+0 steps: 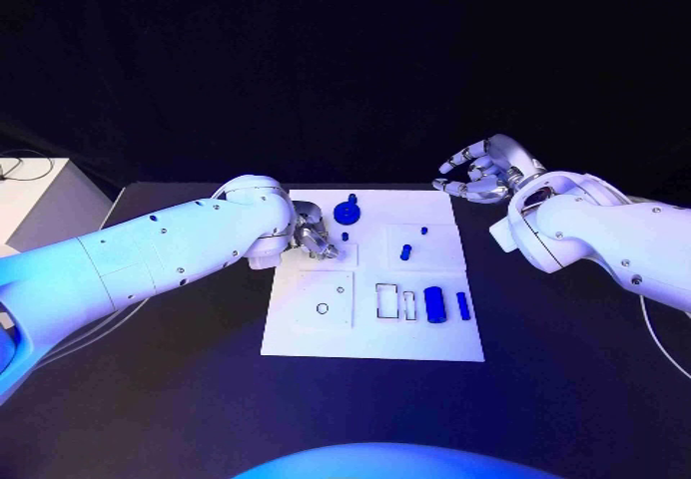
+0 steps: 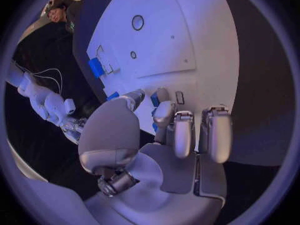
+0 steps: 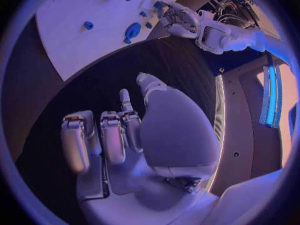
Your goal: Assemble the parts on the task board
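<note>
1. The white flat task board [image 1: 371,339] lies in the middle of the black table [image 1: 173,399].
2. The small blue parts lie on the board: a round part with a stem [image 1: 347,211] near its far edge, a small peg [image 1: 407,249] in the middle, and a cylinder [image 1: 433,300] beside a thin bar [image 1: 463,304] near the right edge.
3. The left hand [image 1: 313,239] is over the board's left side, its fingers curled; I cannot tell if it holds something.
4. The right hand [image 1: 482,170] is above the table beyond the board's far right corner, its fingers [image 3: 115,135] curled in, holding nothing.
</note>
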`<act>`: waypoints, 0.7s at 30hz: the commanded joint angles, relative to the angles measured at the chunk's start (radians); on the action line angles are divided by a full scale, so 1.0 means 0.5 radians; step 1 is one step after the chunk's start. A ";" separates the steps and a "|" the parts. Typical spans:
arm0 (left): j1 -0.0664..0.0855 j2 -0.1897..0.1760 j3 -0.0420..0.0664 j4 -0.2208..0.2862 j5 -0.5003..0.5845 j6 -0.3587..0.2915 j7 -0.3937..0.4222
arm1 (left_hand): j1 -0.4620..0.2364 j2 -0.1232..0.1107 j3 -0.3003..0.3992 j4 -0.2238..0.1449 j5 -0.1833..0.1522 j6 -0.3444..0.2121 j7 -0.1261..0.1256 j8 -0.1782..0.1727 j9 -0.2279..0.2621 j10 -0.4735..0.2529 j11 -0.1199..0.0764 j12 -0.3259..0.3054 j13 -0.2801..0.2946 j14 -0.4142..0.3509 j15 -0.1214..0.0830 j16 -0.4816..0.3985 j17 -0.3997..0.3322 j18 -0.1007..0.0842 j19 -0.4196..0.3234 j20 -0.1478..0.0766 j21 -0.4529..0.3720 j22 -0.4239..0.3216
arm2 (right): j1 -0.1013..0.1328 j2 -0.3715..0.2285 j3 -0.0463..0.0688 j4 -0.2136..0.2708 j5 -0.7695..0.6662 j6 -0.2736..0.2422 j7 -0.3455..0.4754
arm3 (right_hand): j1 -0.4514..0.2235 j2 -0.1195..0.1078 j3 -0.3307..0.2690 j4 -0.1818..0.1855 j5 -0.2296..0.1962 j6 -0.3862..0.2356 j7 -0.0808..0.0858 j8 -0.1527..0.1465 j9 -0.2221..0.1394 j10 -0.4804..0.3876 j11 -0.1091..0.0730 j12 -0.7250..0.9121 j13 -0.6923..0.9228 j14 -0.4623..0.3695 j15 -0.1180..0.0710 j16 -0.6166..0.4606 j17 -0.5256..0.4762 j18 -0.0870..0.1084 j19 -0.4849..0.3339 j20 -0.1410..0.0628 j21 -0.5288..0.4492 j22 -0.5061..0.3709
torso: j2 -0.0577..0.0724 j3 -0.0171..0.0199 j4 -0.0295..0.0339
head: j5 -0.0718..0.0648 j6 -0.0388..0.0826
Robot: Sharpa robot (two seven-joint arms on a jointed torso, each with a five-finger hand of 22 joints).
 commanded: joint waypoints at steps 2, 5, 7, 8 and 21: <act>0.001 -0.008 0.027 0.029 -0.026 0.032 0.009 | 0.007 0.015 -0.019 0.001 -0.028 0.004 0.013 -0.008 0.003 -0.007 0.012 -0.009 -0.002 0.208 0.000 0.007 0.527 -0.012 0.006 -0.007 -0.015 0.189 | -0.002 -0.001 0.001 0.000 -0.018 0.014 0.011 | -0.015 0.003 0.015 0.001 0.007 -0.014 -0.001 0.007 0.002 0.002 -0.003 -0.006 0.327 0.212 -0.012 0.013 0.527 -0.029 0.213 -0.007 0.004 0.527 | -0.001 -0.0005 0.001 | -0.001 0.005; 0.001 -0.017 0.053 0.047 -0.033 0.036 0.009 | 0.007 0.017 -0.023 0.001 -0.033 0.004 0.013 -0.008 0.003 -0.008 0.012 -0.010 -0.003 0.208 0.000 0.007 0.527 -0.012 0.006 -0.007 -0.015 0.188 | -0.002 -0.001 0.001 -0.002 -0.018 0.014 0.011 | -0.015 0.003 0.015 0.001 0.007 -0.014 -0.001 0.007 0.002 0.002 -0.003 -0.006 0.327 0.212 -0.012 0.013 0.527 -0.029 0.213 -0.007 0.004 0.527 | 0.001 -0.0006 0.001 | 0.000 0.009; 0.001 -0.023 0.074 0.057 -0.043 0.041 0.009 | 0.007 0.018 -0.024 0.001 -0.034 0.004 0.013 -0.009 0.003 -0.011 0.012 -0.014 -0.010 0.208 0.000 0.007 0.527 -0.011 0.002 -0.007 -0.018 0.181 | -0.002 -0.001 0.001 -0.003 -0.018 0.013 0.011 | -0.015 0.003 0.015 0.001 0.007 -0.014 -0.001 0.007 0.002 0.002 -0.003 -0.006 0.327 0.212 -0.012 0.013 0.527 -0.029 0.213 -0.007 0.004 0.527 | 0.000 -0.0001 0.001 | -0.001 0.012; 0.001 -0.027 0.084 0.061 -0.047 0.043 0.009 | 0.008 0.019 -0.026 0.001 -0.037 0.002 0.014 -0.010 0.003 -0.015 0.012 -0.019 -0.018 0.208 0.000 0.007 0.527 -0.009 -0.003 -0.007 -0.022 0.173 | -0.002 -0.001 0.001 -0.003 -0.018 0.013 0.011 | -0.015 0.003 0.015 0.001 0.007 -0.014 -0.001 0.007 0.002 0.002 -0.003 -0.006 0.327 0.212 -0.012 0.013 0.527 -0.029 0.213 -0.007 0.004 0.527 | -0.001 0.0011 0.001 | 0.001 0.014; 0.004 -0.050 0.238 0.022 -0.018 -0.009 0.013 | 0.152 0.087 -0.099 -0.003 -0.014 -0.170 0.108 -0.198 -0.089 -0.221 0.094 -0.204 -0.282 0.202 0.069 -0.004 0.509 0.016 -0.079 0.039 -0.086 0.063 | -0.003 -0.007 0.001 -0.003 -0.018 0.009 0.012 | -0.015 0.003 0.015 0.001 0.007 -0.014 -0.001 0.007 0.002 0.002 -0.003 -0.006 0.327 0.212 -0.012 0.013 0.527 -0.029 0.213 -0.007 0.004 0.527 | 0.001 0.0012 0.000 | 0.002 0.031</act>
